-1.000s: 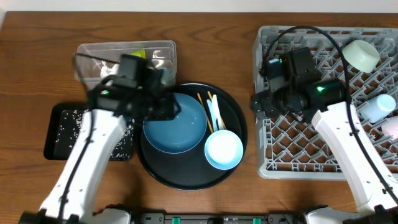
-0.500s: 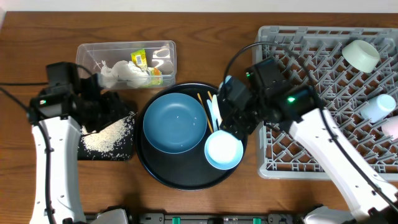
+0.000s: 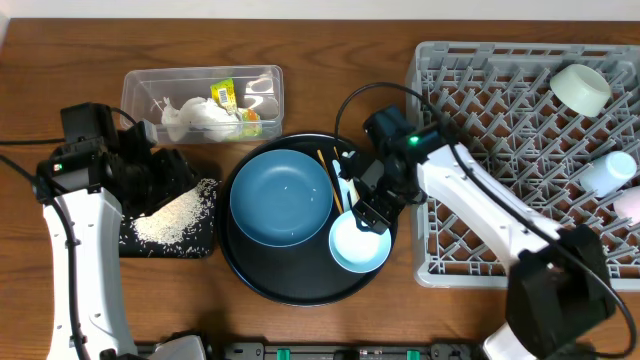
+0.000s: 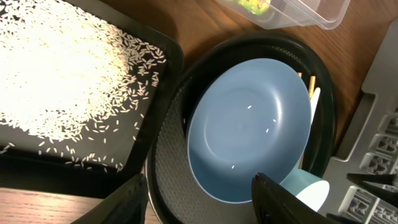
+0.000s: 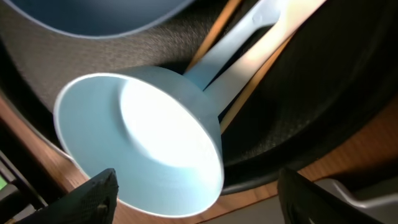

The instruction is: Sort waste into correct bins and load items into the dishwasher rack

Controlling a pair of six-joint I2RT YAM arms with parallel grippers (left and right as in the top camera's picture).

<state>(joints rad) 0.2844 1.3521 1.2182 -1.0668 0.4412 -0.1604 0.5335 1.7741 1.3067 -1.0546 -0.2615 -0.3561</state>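
Observation:
The large blue bowl [image 3: 280,195] [image 4: 249,124] and the smaller teal bowl [image 3: 358,243] [image 5: 143,143] sit in a round black tray [image 3: 300,285]. A white spoon [image 3: 346,185] [image 5: 249,37] and wooden chopsticks [image 3: 326,165] lie between them. My right gripper [image 3: 372,207] [image 5: 205,199] hangs open just above the teal bowl's rim, its fingers on either side. My left gripper [image 3: 180,175] [image 4: 199,199] is open and empty over the right part of the shallow black tray [image 3: 100,215], which holds rice [image 3: 175,215] [image 4: 62,74]. The clear tub [image 3: 200,95] contains napkins [image 3: 195,118] and a wrapper [image 3: 222,95].
The grey dishwasher rack [image 3: 500,160] fills the right side, with white cups [image 3: 580,85] [image 3: 608,172] at its back and right edge. The round tray nearly touches both the rice tray and the rack. The right arm's cable loops above the round tray.
My right arm swung from the rack to above the teal bowl, its jaws narrowing slightly. The left arm pulled back from the blue bowl to above the rice tray.

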